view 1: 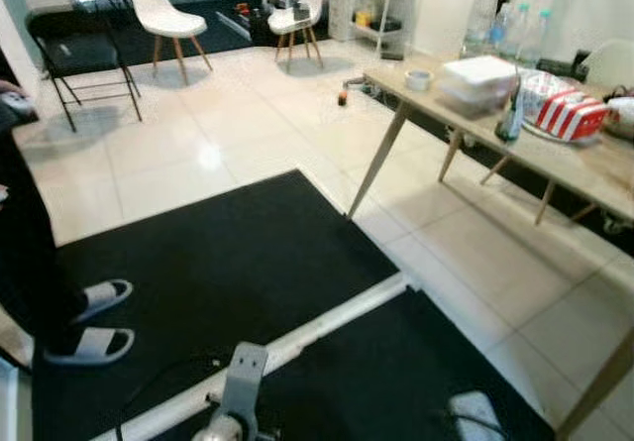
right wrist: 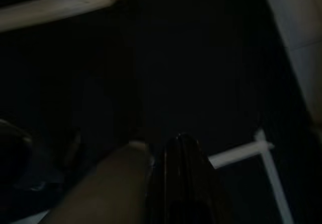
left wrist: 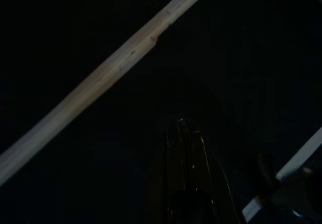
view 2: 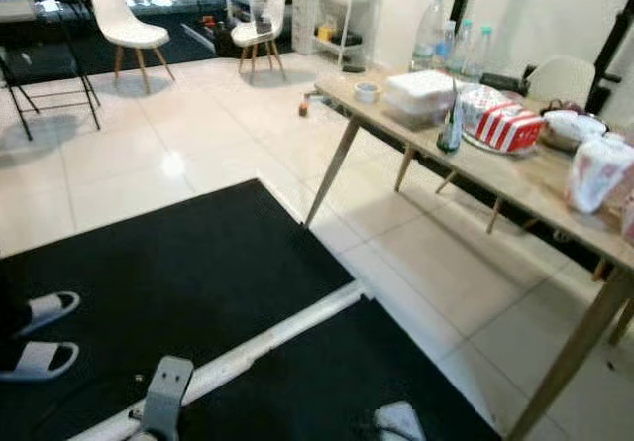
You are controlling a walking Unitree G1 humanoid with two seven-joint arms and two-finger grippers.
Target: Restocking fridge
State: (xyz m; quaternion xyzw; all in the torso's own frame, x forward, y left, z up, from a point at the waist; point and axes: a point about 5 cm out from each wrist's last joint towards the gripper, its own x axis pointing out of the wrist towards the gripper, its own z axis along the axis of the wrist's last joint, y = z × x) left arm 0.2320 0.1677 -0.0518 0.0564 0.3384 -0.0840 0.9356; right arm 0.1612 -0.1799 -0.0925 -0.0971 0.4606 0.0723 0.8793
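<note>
A wooden table [view 1: 580,168] stands at the right. On it are several clear water bottles [view 1: 482,10], stacked white boxes [view 1: 478,76], a red-and-white striped box [view 1: 572,114], a small dark green bottle [view 1: 509,124], a tape roll [view 1: 418,80] and a white bag [view 2: 597,173]. Both arms hang low over the black mat. The left arm [view 1: 238,391] and the right arm [view 1: 475,413] show at the lower edge. In the dark wrist views the left gripper [left wrist: 182,123] and the right gripper [right wrist: 181,138] have their fingers together, with nothing held.
A person in grey slippers [view 1: 94,322] stands at the left on a black mat [view 1: 228,263]. A white strip [view 1: 337,322] divides the two mats. Two white chairs [view 1: 163,15] and a black chair [view 1: 84,50] stand at the back, beside a shelf [view 1: 381,10]. A small bottle [view 1: 342,96] sits on the tiled floor.
</note>
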